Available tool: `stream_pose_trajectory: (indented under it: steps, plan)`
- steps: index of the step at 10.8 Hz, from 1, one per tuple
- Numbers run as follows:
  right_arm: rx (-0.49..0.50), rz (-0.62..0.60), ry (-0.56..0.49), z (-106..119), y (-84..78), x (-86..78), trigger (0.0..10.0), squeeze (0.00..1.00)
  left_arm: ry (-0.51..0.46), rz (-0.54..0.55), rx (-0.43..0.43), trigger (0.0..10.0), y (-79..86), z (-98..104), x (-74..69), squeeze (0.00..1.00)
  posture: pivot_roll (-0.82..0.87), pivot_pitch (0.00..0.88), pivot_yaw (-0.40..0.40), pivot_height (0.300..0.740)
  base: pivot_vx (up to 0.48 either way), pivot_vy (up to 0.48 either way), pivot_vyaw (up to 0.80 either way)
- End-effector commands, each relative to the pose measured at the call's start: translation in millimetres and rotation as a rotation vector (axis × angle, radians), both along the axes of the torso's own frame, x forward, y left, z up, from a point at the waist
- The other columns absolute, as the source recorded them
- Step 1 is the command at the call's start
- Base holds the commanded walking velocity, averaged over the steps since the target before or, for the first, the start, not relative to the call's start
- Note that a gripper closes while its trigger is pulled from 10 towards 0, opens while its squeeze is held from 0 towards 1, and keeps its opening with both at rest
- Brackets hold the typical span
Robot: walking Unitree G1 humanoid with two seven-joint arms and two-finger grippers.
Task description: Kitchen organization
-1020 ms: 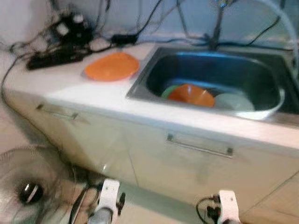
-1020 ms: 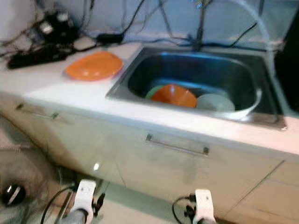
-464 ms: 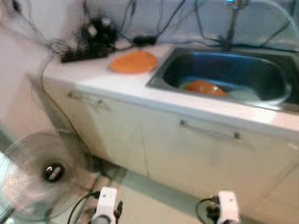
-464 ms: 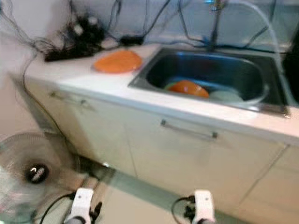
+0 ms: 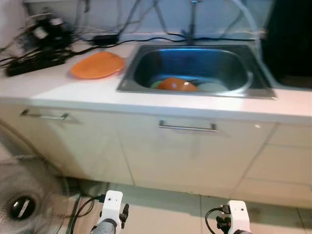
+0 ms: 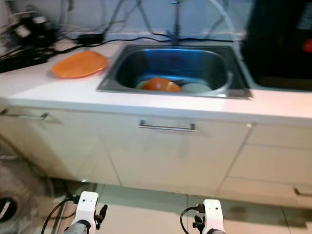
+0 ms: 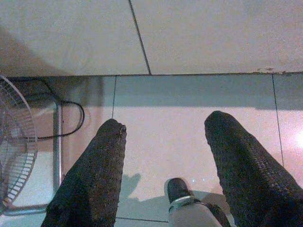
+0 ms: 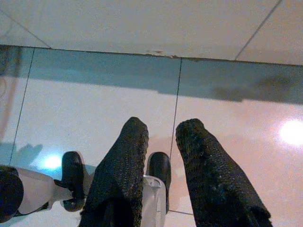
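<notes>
Desk (image 5: 73,92): white kitchen top over pale cabinet doors with bar handles; carries the sink and the loose dishware.
Sink (image 5: 253,85): steel basin set into the desk, tap and hose behind; serves as the holding place for unsorted dishes.
Orange bowl (image 5: 176,84): in the sink, dome up, apparently overturned; leaning among the other pieces, likely left to drain or await sorting.
Pale dish (image 5: 210,87): in the sink, just beside the orange bowl on the right; a green edge peeks out on the bowl's other side, kind not clear.
Orange plate (image 5: 97,65): flat on the desk, left of the sink and apart from it; judged already set aside or waiting its turn.
Cables and power strip (image 5: 34,62): black tangle at the desk's back left corner, near the plate; a snag risk for any reach there.
Fan (image 5: 22,204): on the floor at lower left, beside the cabinet.
Left gripper (image 7: 163,156): hanging low over floor tile, jaws wide apart, nothing between.
Right gripper (image 8: 163,146): hanging low over floor tile, jaws narrowly parted, nothing held.
Stage: approach, judged from distance; both arms idle, dishes out of reach.
</notes>
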State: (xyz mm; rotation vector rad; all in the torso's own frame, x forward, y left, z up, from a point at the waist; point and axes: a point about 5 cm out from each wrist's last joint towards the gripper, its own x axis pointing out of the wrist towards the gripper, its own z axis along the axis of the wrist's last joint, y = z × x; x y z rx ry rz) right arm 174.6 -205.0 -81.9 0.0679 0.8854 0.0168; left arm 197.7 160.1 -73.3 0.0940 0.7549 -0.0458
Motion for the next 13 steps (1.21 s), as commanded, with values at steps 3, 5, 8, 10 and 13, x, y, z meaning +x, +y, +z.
stream_pose_trajectory:
  steps: [3, 5, 8, 10, 13]
  plan:
    - [-0.001, -0.017, -0.032, 1.5, 2.9, 3.0, 10.0, 0.0, -0.015, 0.034, 0.054, 10.0, 16.8, 2.6, 2.1, 0.0, 0.03, 0.0, 0.098, 0.728, 0.0, 0.0, -0.39]
    - [-0.118, -0.081, -0.127, 7.2, -3.0, 6.8, 10.0, 0.0, -0.166, 0.056, 0.134, 10.0, 32.5, 21.7, 23.5, 0.0, 0.04, 0.0, 0.102, 0.728, 0.0, 0.0, 0.0]
    - [-0.159, -0.121, -0.253, 15.1, -3.5, 10.4, 10.0, 0.0, -0.359, 0.041, 0.162, 10.0, 43.6, 46.9, 43.7, 0.0, 0.04, 0.004, 0.113, 0.728, 0.0, 0.0, 0.0]
    - [-0.189, -0.079, -0.558, 65.4, -27.3, 59.4, 10.0, 0.0, -0.553, 0.031, 0.155, 10.0, 39.7, 71.3, 55.4, 0.0, 0.05, 0.02, 0.107, 0.728, 0.0, 0.0, 0.0]
    - [-0.241, -0.006, -0.824, 109.4, -13.1, 77.2, 10.0, 0.0, -0.797, -0.023, 0.161, 10.0, 29.7, 112.0, 65.2, 0.0, 0.05, 0.045, 0.098, 0.728, 0.0, 0.0, 0.0]
